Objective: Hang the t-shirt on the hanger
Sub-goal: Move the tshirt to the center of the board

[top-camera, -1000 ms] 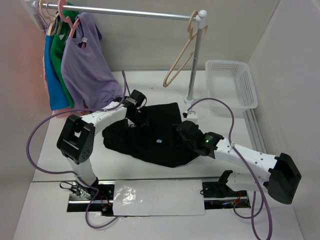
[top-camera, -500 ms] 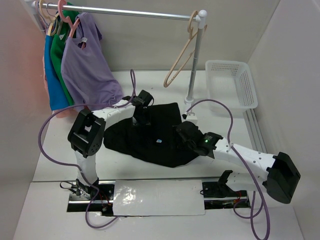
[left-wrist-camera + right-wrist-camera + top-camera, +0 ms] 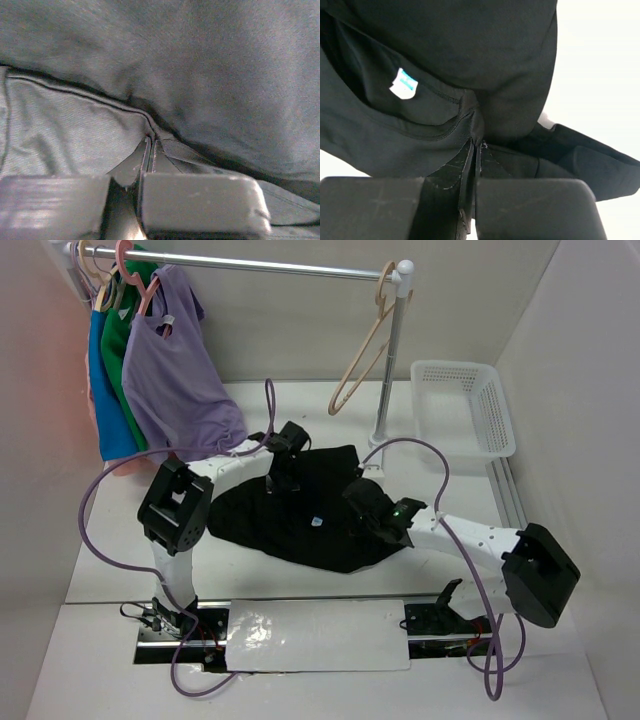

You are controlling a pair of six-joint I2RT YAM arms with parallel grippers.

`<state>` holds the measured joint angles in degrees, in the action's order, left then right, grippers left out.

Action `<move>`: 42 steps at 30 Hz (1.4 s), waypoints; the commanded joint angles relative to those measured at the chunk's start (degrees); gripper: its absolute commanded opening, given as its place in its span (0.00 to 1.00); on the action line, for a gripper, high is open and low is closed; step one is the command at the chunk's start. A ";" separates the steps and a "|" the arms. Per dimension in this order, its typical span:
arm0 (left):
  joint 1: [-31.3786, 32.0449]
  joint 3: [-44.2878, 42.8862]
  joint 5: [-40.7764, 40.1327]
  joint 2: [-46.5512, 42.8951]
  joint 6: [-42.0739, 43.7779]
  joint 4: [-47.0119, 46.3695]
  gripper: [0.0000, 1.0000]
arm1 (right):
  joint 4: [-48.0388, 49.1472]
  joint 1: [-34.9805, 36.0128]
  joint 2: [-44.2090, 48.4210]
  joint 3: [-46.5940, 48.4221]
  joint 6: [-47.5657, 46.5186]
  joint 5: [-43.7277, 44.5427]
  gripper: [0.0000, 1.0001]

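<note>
The black t-shirt (image 3: 300,525) lies crumpled on the white table between the two arms. My left gripper (image 3: 281,480) is at its far left part, shut on a fold by a seam (image 3: 151,142), and dark fabric (image 3: 215,70) fills that wrist view. My right gripper (image 3: 358,502) is at the shirt's right side. It is shut on the collar edge (image 3: 477,141) of the t-shirt (image 3: 485,40), near the white neck label (image 3: 403,85). The pale beige hanger (image 3: 362,360) hangs empty from the right end of the rail, above and beyond the shirt.
A metal rail (image 3: 260,265) on a post (image 3: 390,370) crosses the back. A lilac top (image 3: 175,370), a green garment (image 3: 125,360) and a blue garment (image 3: 105,390) hang at its left on pink and beige hangers (image 3: 125,260). A white basket (image 3: 462,405) stands at the right.
Both grippers have closed from open onto the t-shirt. The left arm moved right along the far edge, and the right gripper shifted slightly left and away from me.
</note>
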<state>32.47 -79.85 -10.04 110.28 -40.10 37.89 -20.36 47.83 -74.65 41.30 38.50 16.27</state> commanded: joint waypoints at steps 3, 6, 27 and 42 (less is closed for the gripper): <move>0.31 -6.10 -5.95 -4.80 2.66 3.24 0.00 | -1.25 -0.20 3.99 7.74 -4.13 5.35 0.00; -1.00 -10.40 -6.47 -7.96 3.27 6.40 0.00 | -4.76 -1.33 7.14 12.04 -6.85 8.76 0.00; -0.04 19.64 6.35 -31.27 -5.34 -6.42 0.00 | -7.33 -2.66 17.09 0.01 -1.06 7.02 0.00; 1.89 19.13 7.14 -33.11 -5.87 -6.42 0.00 | -7.86 -3.19 15.60 -0.61 1.04 6.41 0.69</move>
<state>33.12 -58.89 -3.88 78.76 -45.30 32.32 -28.56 45.04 -59.27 40.69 38.02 22.63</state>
